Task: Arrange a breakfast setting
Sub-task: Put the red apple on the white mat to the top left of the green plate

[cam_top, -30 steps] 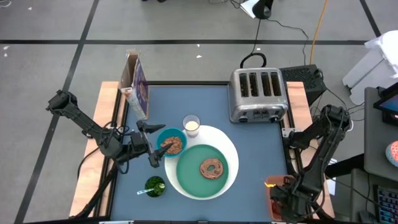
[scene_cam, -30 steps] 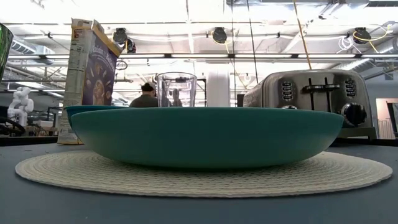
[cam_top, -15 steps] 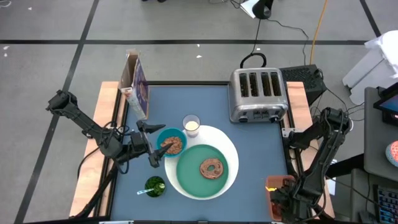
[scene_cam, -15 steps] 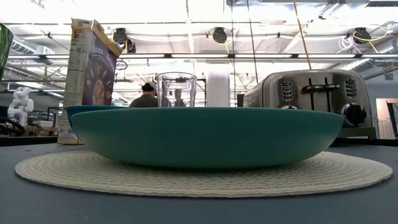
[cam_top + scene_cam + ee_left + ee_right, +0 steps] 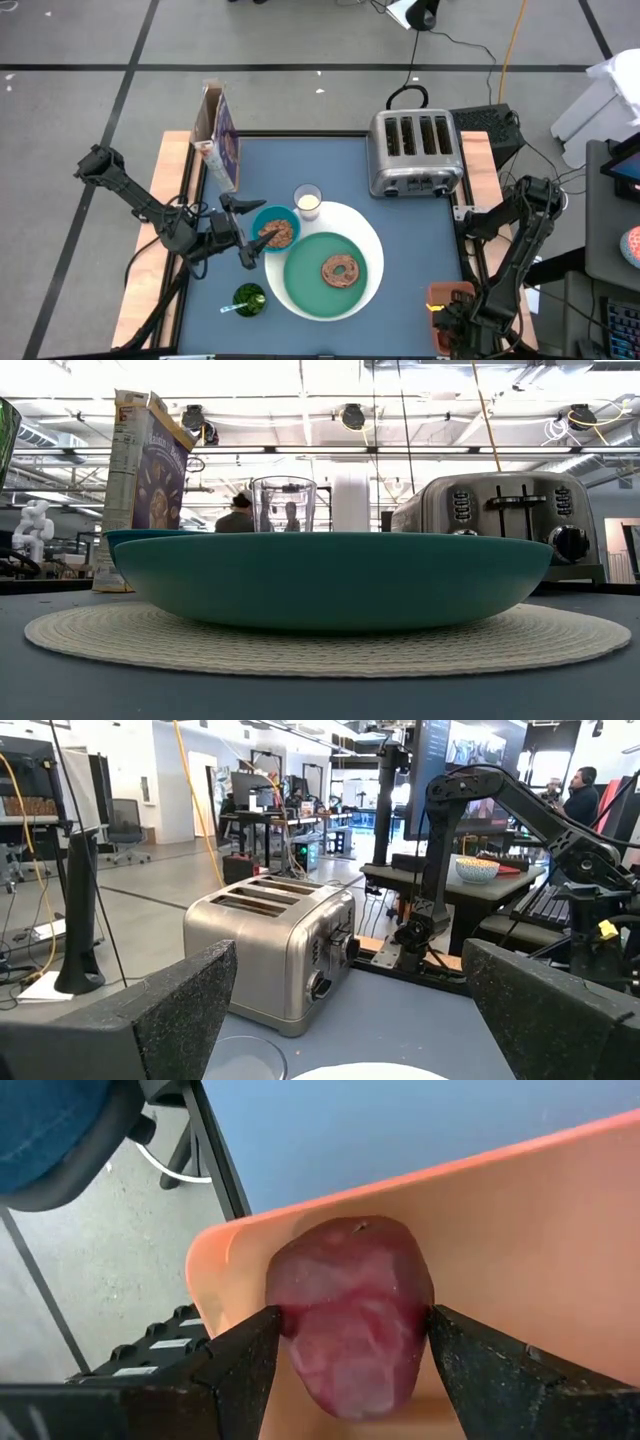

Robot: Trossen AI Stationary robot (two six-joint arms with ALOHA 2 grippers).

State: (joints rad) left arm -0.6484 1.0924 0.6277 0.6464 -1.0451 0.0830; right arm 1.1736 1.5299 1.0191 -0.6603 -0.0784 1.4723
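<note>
Right wrist view: red apple sits between the two dark fingers of the right gripper, one finger at each flank, jaws partly open, not yet closed on it. Apple lies inside an orange bin, still low in the bin, near its rounded corner. Blue table edge visible beyond the bin wall.

High view: right gripper is down at about 4 o'clock of the table, off the table's corner, over the orange bin. Left gripper at about 9 o'clock of the small teal bowl, jaws spread wide, nothing held; spoon rests in the green cup. Glass of milk at 12 o'clock of the larger white plate. Teal plate sits on the white plate, brown bagel on its middle. Purple cereal box upright at the table's 10 o'clock. Toaster at 1 o'clock. Green cup at 7 o'clock of the plates.

Left wrist view: left fingers well apart, toaster ahead between them.
</note>
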